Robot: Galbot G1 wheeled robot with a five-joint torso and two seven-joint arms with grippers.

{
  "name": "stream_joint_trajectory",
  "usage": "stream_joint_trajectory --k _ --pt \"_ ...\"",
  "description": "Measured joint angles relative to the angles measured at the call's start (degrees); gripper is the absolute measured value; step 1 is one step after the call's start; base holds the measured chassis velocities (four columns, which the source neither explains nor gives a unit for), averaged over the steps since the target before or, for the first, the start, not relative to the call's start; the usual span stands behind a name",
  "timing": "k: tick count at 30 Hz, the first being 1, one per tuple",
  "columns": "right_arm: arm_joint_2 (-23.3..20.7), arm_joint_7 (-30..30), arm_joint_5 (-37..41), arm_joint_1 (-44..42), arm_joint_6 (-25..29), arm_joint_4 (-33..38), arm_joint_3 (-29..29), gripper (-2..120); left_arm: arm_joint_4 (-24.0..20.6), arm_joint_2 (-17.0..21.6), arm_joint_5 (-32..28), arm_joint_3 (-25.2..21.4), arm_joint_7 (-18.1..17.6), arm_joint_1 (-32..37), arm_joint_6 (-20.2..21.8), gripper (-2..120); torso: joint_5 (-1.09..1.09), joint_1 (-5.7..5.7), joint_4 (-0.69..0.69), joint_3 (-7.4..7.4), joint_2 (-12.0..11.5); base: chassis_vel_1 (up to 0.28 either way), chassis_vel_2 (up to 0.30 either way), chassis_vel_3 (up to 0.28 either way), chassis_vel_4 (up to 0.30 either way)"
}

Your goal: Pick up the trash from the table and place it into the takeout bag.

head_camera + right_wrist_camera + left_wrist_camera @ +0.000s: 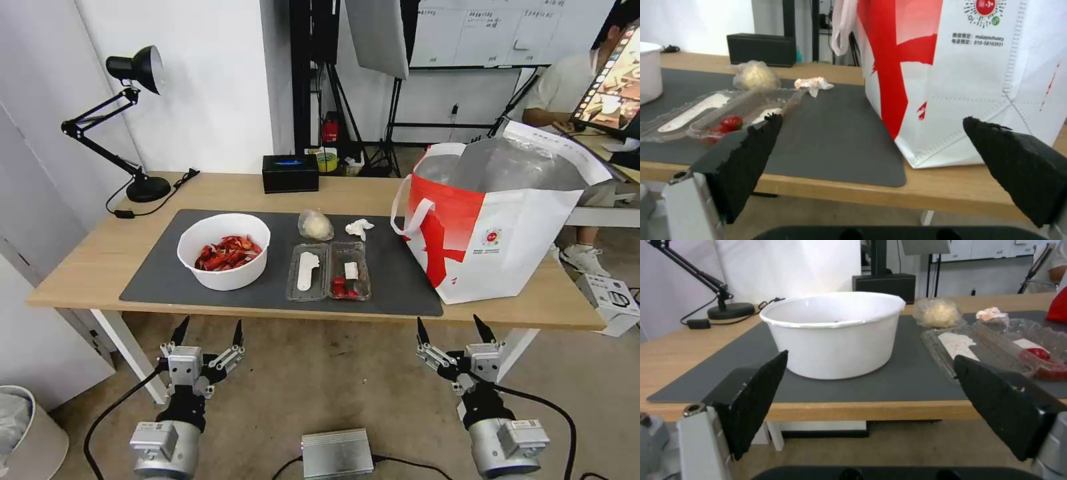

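Note:
On the dark grey mat of the table (pixel 93 257) lies the trash: a white bowl (pixel 224 251) (pixel 835 333) of red crayfish shells, an open clear clamshell box (pixel 329 271) (pixel 991 346) (pixel 724 110) with red tomatoes, a small clear bag (pixel 315 225) (pixel 938 312) (pixel 754 75) with a pale lump, and a crumpled white tissue (pixel 359 228) (pixel 991 314) (pixel 814 84). The red-and-white takeout bag (pixel 497 223) (pixel 960 76) stands open at the table's right end. My left gripper (pixel 207 331) (pixel 871 380) hangs open before the table's front edge, facing the bowl. My right gripper (pixel 455 331) (pixel 871 146) is open below the bag's corner.
A black tissue box (pixel 290 173) sits at the table's back edge and a black desk lamp (pixel 127 120) at the back left. Light stands and a whiteboard fill the room behind. A cardboard box (pixel 610 300) lies on the floor at right, a bin (pixel 27 433) at lower left.

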Motion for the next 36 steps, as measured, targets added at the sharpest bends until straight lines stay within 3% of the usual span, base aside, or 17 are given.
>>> stream_joint_trajectory --k 14,15,17,18,19,20,22,23,24,27,34,36 --pt "-0.54 0.49 1.04 0.16 -1.13 0.52 0.52 100 -1.05 0.72 -2.28 -0.44 -0.64 -0.21 1.41 100 0.01 0.00 0.00 0.00 0.00 0.000 0.000 0.000 0.000" --pt "-1.72 1.64 3.22 0.70 -3.42 1.77 1.89 100 -2.42 1.72 -4.96 -1.05 -1.60 -0.51 3.16 100 0.00 0.00 0.00 0.00 0.00 0.000 0.000 0.000 0.000" --pt "-2.68 2.60 5.05 1.11 -5.34 2.83 2.94 100 -2.26 1.71 -3.84 -0.97 -1.40 -0.46 2.40 100 0.04 0.00 -0.01 0.00 0.00 0.000 0.000 0.000 0.000" --pt "-3.98 3.26 5.86 1.54 -6.25 3.92 4.33 100 -1.17 1.02 -1.88 -0.39 -0.52 -0.15 1.33 100 -0.07 0.01 0.02 0.00 0.00 0.000 0.000 0.000 0.000" --pt "-3.79 2.28 4.12 1.24 -4.26 3.40 3.47 100 -1.01 0.86 -1.51 -0.34 -0.50 -0.17 1.02 100 -0.07 0.01 0.02 0.00 0.00 0.000 0.000 0.000 0.000" --pt "-2.97 1.28 2.53 0.72 -2.76 2.20 2.25 100 -0.95 0.79 -1.49 -0.28 -0.29 -0.16 0.90 100 0.07 0.00 0.01 0.00 0.00 0.000 0.000 0.000 0.000" --pt "-2.75 1.29 2.66 0.76 -2.83 2.12 2.16 100 -1.79 1.54 -3.83 -0.76 -0.84 -0.40 2.24 100 -0.02 0.00 0.01 0.00 0.00 0.000 0.000 0.000 0.000" --pt "-3.98 2.85 5.66 1.34 -5.91 3.63 3.78 100 -3.43 2.88 -7.72 -1.64 -1.91 -0.79 4.59 100 0.00 0.01 0.01 0.00 0.00 0.000 0.000 0.000 0.000" --pt "-3.98 2.85 5.66 1.34 -5.91 3.63 3.78 100 -3.43 2.88 -7.72 -1.64 -1.91 -0.79 4.59 100 0.00 0.01 0.01 0.00 0.00 0.000 0.000 0.000 0.000" --pt "-7.90 7.29 14.14 3.11 -14.68 8.24 8.48 100 -7.06 5.90 -16.49 -3.49 -4.18 -1.76 9.95 100 0.00 0.01 0.00 0.00 0.00 0.000 0.000 0.000 0.000" --pt "-12.78 12.59 24.39 5.26 -25.26 11.84 14.17 100 -11.36 9.65 -27.15 -5.78 -6.97 -2.92 16.47 100 0.02 0.00 0.00 0.00 0.00 0.000 0.000 0.000 0.000" --pt "-14.07 14.01 26.94 5.83 -27.95 11.88 15.69 100 -11.27 10.09 -27.41 -5.84 -7.17 -3.03 16.64 100 0.02 0.01 0.00 0.00 0.00 0.000 0.000 0.000 0.000"
